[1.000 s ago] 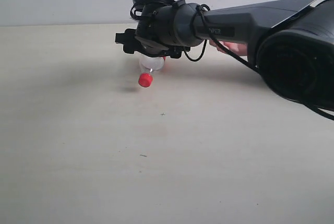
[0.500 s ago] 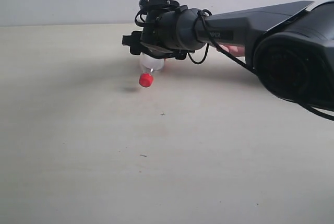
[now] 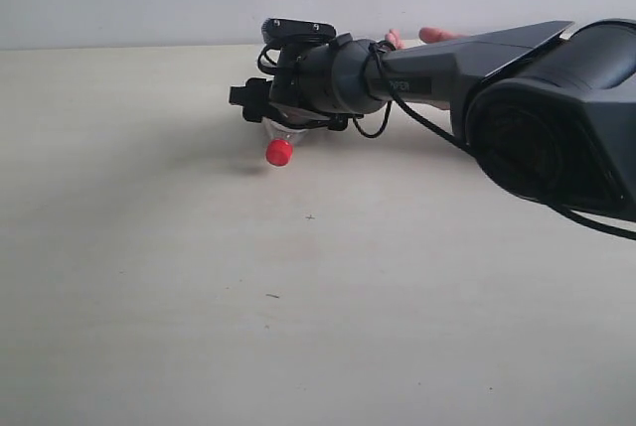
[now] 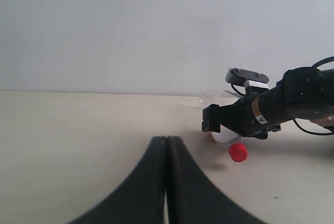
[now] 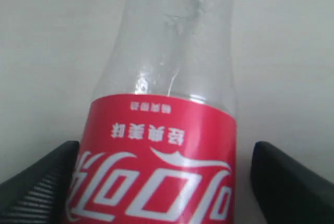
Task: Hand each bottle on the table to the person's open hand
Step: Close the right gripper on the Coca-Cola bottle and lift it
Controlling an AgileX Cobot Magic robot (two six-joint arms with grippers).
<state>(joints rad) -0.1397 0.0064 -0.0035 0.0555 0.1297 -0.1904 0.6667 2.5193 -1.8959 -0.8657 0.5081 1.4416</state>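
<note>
Red-label bottle (image 5: 167, 78) betw spread R tool (image 5: 164, 153) fingers per wrist cam; ext cam shows cap (image 3: 279, 152), hand (image 3: 437, 35); L tool (image 4: 166, 140) together.

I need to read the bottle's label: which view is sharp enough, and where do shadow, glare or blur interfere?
Right wrist view: bottle label sharp, upside down, small glints on the clear neck. Exterior view: soft light, faint shadow on the table beside the bottle; the near right arm slightly soft. Left wrist view: bottle small, shut left gripper a dark silhouette.
</note>
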